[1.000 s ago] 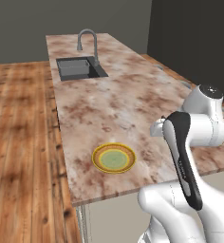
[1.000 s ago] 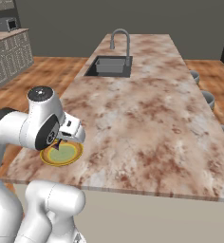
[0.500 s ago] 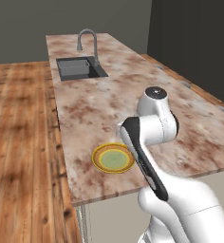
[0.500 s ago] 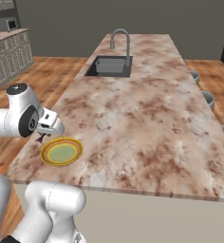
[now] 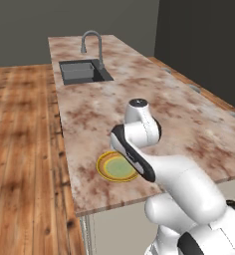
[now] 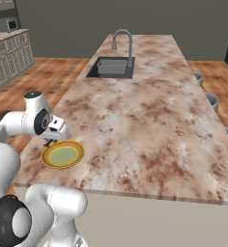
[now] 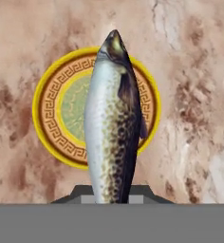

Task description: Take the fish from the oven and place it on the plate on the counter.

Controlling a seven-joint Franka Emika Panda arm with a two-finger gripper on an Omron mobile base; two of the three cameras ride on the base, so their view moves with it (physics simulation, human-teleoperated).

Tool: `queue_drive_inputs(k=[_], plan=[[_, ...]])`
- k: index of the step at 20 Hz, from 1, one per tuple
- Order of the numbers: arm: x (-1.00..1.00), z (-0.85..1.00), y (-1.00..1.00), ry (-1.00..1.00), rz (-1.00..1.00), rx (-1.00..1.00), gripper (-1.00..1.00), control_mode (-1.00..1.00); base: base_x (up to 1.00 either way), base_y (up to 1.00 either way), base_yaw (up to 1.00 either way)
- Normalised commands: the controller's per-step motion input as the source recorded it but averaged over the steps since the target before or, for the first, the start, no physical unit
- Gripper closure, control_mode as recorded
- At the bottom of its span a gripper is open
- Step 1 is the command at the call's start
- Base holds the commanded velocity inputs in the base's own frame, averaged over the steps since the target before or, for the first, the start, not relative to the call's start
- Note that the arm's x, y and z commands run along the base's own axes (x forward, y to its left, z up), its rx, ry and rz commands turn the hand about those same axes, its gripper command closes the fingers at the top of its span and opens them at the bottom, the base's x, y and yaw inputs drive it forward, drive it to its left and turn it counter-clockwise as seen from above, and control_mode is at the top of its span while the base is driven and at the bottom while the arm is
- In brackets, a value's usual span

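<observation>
**Fish held over the plate, ready to go down**

Fish (image 7: 115, 118) is between my fingers, which are closed on its tail end, and it hangs directly above the plate (image 7: 52, 114) in the hand view. My judgement is that I am in the placing step: the carrying looks finished, and only the lowering and the release are left. The next move calls for a slow descent until the fish lies on the green centre, then opening the jaws and lifting straight away. The fish is long, so I should keep it centred, or its head may rest on the yellow rim.

My gripper (image 6: 50, 141) points down at the plate's far edge on the counter (image 6: 149, 125). My forearm reaches low across the counter edge.
</observation>
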Motion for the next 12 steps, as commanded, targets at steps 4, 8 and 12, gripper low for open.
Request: queue_drive_inputs(k=[4, 8, 12], plan=[[0.49, -0.51, -0.02, 0.09, 0.0, 0.02, 1.0, -1.0, 0.0, 0.0, 0.0], [0.23, -0.55, 0.0, 0.2, 0.06, 0.0, 1.0, -1.0, 0.0, 0.0, 0.0], [0.04, -0.63, 0.0, 0.16, 0.05, 0.0, 1.0, -1.0, 0.0, 0.0, 0.0]])
